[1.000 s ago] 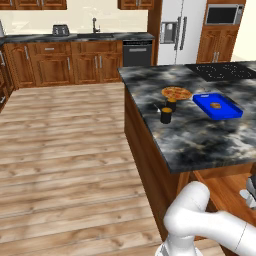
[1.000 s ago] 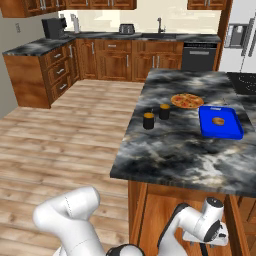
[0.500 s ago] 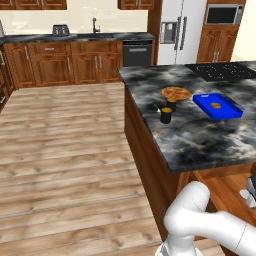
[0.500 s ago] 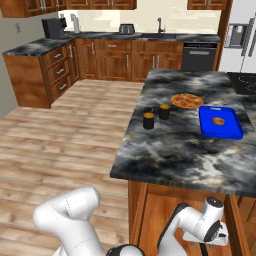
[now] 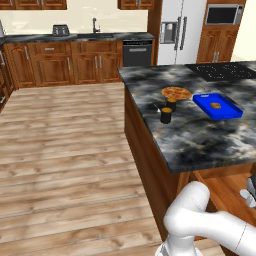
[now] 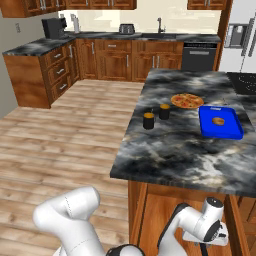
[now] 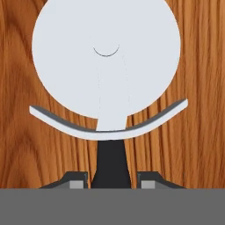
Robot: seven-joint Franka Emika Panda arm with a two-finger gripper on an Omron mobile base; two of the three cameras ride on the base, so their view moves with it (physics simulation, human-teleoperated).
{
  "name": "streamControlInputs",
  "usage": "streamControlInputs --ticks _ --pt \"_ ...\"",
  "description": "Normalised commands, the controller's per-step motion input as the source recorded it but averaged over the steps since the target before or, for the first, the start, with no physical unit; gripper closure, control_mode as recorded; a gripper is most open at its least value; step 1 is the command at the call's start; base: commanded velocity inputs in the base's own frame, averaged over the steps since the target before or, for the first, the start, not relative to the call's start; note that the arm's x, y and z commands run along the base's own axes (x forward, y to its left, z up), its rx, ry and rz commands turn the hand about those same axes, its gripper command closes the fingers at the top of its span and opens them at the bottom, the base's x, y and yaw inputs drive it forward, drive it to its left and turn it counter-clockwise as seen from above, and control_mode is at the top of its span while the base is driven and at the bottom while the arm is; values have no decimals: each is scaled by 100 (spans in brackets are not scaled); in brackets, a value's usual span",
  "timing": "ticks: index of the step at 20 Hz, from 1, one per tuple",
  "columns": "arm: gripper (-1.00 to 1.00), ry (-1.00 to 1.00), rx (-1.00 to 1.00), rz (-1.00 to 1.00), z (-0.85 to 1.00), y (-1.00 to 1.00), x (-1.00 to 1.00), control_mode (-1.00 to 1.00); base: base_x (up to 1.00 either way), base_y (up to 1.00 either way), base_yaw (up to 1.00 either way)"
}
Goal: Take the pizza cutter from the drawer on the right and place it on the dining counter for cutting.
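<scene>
The pizza cutter (image 7: 105, 57) lies on the orange-brown wooden floor of the open drawer (image 7: 202, 88), its silver-white wheel looming large in the hand view. Its short black handle (image 7: 110, 165) points toward me. My gripper (image 7: 112, 181) has a fingertip on each side of that handle and is not yet shut on it. In the base views the hand reaches down into the drawer (image 5: 222, 192) under the near edge of the dining counter (image 5: 200, 135), with the wrist (image 6: 212, 232) low at the right. The cutter itself is mostly hidden there.
On the dining counter (image 6: 190, 150) sit a round orange pizza (image 5: 176, 93), two dark shakers (image 5: 166, 115) and a blue tray (image 5: 217, 106) holding a small brown item. A black cooktop (image 5: 225, 71) is at the far end. Open wooden floor lies to the left.
</scene>
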Motion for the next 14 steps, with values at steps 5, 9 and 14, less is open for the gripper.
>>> streamControlInputs --ticks 5,9,14 --pt "100 0 0 0 0 0 0 -100 0 0 0" --pt "100 0 0 0 1 0 -1 -100 0 0 0" --pt "100 0 0 0 47 0 -18 -100 0 0 0"
